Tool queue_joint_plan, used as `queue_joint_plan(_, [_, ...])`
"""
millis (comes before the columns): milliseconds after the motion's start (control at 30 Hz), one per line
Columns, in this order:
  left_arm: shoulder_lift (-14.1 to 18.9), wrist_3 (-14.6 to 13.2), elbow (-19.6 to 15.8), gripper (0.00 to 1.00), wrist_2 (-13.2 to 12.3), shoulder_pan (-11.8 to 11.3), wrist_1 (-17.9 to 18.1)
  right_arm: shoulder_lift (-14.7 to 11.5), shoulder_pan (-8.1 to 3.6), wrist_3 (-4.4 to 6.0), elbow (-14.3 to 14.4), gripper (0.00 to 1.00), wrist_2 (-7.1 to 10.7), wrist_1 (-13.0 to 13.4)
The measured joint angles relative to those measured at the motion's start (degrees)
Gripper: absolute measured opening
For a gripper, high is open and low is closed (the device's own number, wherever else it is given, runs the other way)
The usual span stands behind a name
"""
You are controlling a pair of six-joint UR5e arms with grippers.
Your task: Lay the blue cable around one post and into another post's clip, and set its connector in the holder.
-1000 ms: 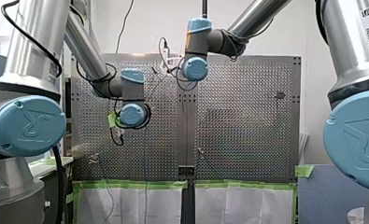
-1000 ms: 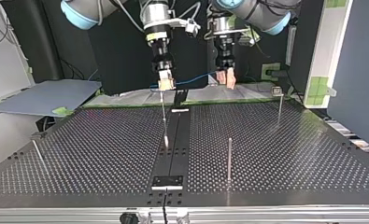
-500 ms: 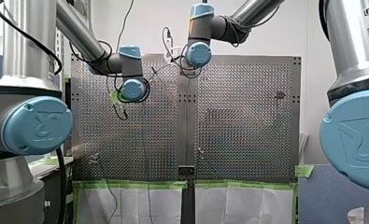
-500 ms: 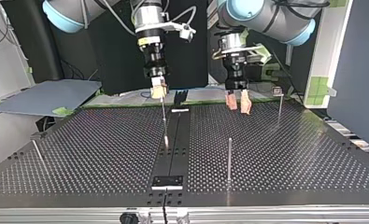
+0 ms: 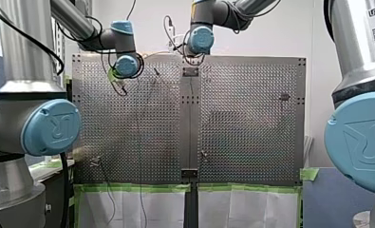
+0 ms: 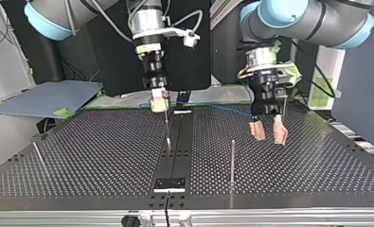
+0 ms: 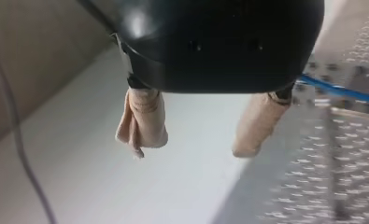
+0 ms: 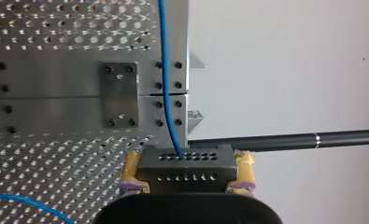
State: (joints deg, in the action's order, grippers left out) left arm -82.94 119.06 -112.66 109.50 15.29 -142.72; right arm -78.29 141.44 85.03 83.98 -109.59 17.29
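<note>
Taken across the top view from its left, the connector (image 8: 187,163) comes first. It is clamped across its width between the yellow pads (image 8: 131,171) of my right gripper (image 6: 159,101) and held in the air over the far edge of the table (image 6: 80,142), close to a thin post (image 6: 168,139). The blue cable (image 6: 213,107) is let out of the connector's holed face, which points straight ahead of that gripper. Its long axis is laid almost level toward the view's right, dropping slightly. It is lost to sight behind my left gripper (image 6: 268,131), whose 2 beige fingers (image 7: 142,122) are spread wide with nothing held; the cable is passed between them, near their base. No post is rounded and the connector is unseated, so the routing is judged barely begun. Next, the cable must be carried on between those open fingers, with the tall post (image 6: 232,158) left untouched.
</note>
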Motion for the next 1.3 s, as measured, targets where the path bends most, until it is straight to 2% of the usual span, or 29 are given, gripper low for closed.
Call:
queue_joint_plan(267, [4.43, 1.09, 4.63, 1.00, -4.63, -4.62, -4.63, 0.56, -0.08, -0.67, -4.60, 0.00, 1.81, -1.68])
queue_joint_plan(467, [4.45, 1.48, 8.55, 1.00, -8.55, -8.54, -8.55, 2.76, -0.29, -0.80, -8.32, 0.00, 2.87, -2.81])
queue_joint_plan(700, [2.38, 2.33, 12.65, 1.00, -12.68, -12.68, -12.68, 6.04, -0.70, -0.75, -12.18, 0.00, 3.73, -5.00])
queue_joint_plan(933, [-0.87, 2.27, 14.47, 1.00, -17.06, -16.99, -17.05, 7.35, -1.68, -0.34, -15.63, 0.00, 4.09, -5.45])
queue_joint_plan(1133, [-3.16, 2.38, 14.58, 1.00, -19.84, -17.95, -19.49, 8.42, -3.02, -0.37, -16.68, 0.00, 4.11, -3.96])
queue_joint_plan(1300, [-5.49, 2.67, 14.67, 1.00, -22.20, -18.09, -19.17, 10.12, -3.89, -0.46, -17.98, 0.00, 4.33, -3.39])
